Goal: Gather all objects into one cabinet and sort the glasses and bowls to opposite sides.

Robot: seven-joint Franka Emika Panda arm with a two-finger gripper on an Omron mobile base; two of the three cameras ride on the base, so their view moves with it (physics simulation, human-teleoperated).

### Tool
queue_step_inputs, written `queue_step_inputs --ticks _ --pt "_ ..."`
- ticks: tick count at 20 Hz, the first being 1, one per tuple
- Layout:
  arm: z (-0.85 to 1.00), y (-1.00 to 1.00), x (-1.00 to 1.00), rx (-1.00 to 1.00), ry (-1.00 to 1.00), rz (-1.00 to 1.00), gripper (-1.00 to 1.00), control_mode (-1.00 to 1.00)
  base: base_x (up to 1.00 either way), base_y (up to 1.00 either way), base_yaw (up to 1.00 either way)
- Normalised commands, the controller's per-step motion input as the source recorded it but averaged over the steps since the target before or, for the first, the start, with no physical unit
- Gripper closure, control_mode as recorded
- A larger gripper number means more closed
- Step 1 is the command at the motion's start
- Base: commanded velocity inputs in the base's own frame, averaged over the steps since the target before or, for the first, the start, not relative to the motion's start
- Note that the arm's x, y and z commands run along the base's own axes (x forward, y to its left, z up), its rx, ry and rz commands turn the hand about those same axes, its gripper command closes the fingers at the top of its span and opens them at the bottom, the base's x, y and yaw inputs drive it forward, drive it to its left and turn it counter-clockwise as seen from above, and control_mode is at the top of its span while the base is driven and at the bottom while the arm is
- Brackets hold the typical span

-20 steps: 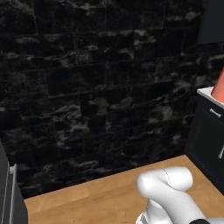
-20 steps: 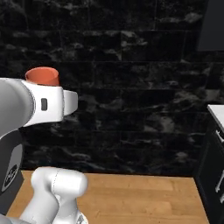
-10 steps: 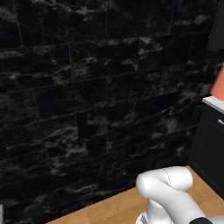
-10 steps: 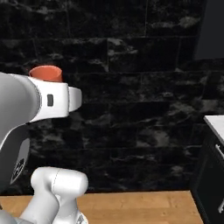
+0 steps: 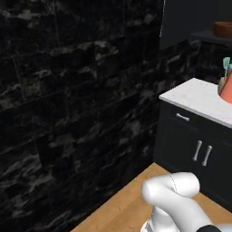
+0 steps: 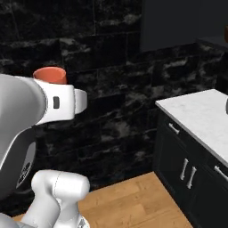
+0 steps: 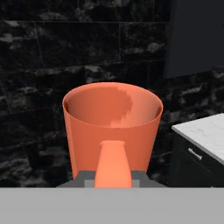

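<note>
An orange mug (image 7: 112, 131) is held upright in the clenched gripper (image 7: 113, 175), while the cabinet (image 5: 199, 20) is seen off to the right.

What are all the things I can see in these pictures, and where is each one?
Orange mug: one, orange, held up close in front of the hand camera, handle facing the camera; its rim also peeks above the arm in the right base view.
Second orange object: one, on the white counter at the far right edge, partly cut off.
Teal utensils: a few, just behind it.
Brown bowl: one, on a dark shelf at top right.
Counter: one, white marble top.
Drawer unit: one, black with white pulls, under the counter.
Wall: black marble tiles.
Floor: wood.
Arm: one, white.
Pincer: one, shut on the mug's handle.
</note>
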Motion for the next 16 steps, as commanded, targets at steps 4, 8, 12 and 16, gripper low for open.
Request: queue_step_inputs --ticks 4,8,12,16 --pt "0.00 0.00 0.00 0.00 0.00 0.00 1.00 1.00 0.37 0.00 -0.51" --pt "0.00 0.00 0.00 0.00 0.00 0.00 1.00 1.00 0.34 0.01 -0.47" --pt "0.00 0.00 0.00 0.00 0.00 0.00 1.00 1.00 0.25 0.02 -0.43" --pt "0.00 0.00 0.00 0.00 0.00 0.00 1.00 1.00 0.30 0.00 -0.42"
